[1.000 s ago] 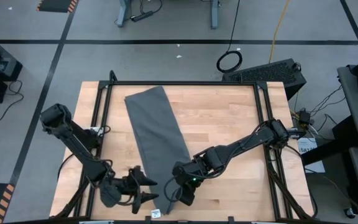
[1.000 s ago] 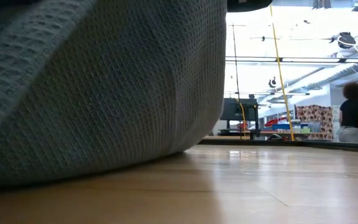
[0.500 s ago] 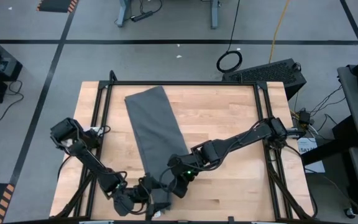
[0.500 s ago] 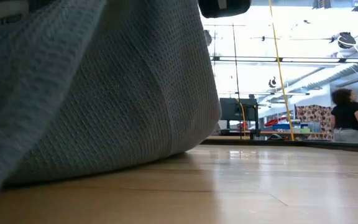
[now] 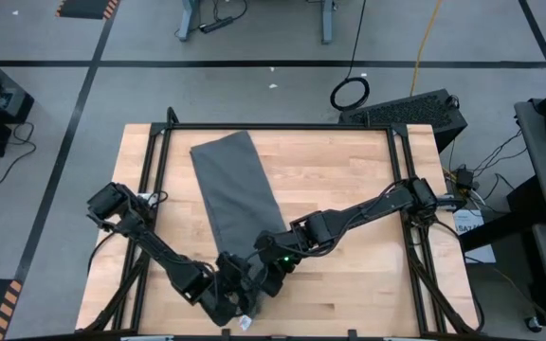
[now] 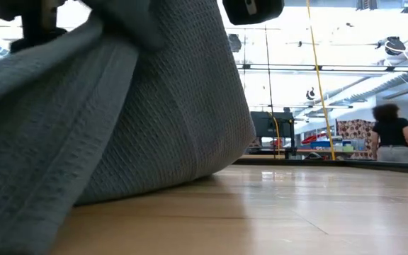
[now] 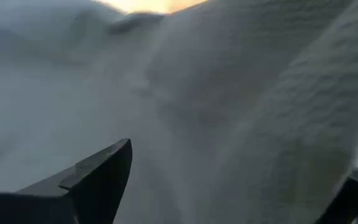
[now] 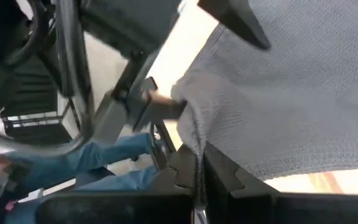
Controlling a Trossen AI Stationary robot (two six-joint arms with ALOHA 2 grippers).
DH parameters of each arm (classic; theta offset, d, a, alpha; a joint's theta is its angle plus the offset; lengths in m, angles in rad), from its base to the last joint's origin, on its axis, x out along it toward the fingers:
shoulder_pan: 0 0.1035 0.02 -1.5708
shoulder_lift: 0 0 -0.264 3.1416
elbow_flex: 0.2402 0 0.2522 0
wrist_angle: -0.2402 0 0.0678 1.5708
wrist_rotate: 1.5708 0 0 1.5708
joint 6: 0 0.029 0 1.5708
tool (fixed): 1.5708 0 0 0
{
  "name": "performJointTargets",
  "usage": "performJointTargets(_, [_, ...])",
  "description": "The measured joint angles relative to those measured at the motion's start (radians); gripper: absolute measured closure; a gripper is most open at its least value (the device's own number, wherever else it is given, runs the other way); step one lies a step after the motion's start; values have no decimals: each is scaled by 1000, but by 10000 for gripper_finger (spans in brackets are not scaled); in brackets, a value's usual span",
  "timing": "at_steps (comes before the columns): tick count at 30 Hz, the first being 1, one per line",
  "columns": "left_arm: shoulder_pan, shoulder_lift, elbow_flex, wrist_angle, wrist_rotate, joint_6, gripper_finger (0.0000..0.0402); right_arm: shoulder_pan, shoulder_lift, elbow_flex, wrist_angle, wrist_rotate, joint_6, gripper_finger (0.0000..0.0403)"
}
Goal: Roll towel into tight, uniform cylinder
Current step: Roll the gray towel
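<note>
Two robot arms meet at the near end of a dark grey towel point(image 5: 238, 199) lying lengthwise on a wooden table point(image 5: 339, 180).

The left gripper point(image 5: 236, 301), fingers spread wide, has moved in against the towel's near end since a second ago. The right gripper point(image 8: 199, 180) is clamped shut on a pinch of towel edge. The lifted cloth hides roughly the left half of the low view; a blurred person point(image 6: 390, 133) stands far behind.
</note>
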Motion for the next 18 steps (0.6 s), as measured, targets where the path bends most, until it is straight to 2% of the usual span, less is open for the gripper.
performJointTargets(4, [-26,-22,13,-168,22,-53,55,1,0,0,-1,0,0,403])
performJointTargets(10, [-104,-111,14,-204,46,-7,107,0,0,0,-2,0,8,403])
performJointTargets(18, [-203,-160,6,-256,40,0,126,0,0,0,6,1,25,403])
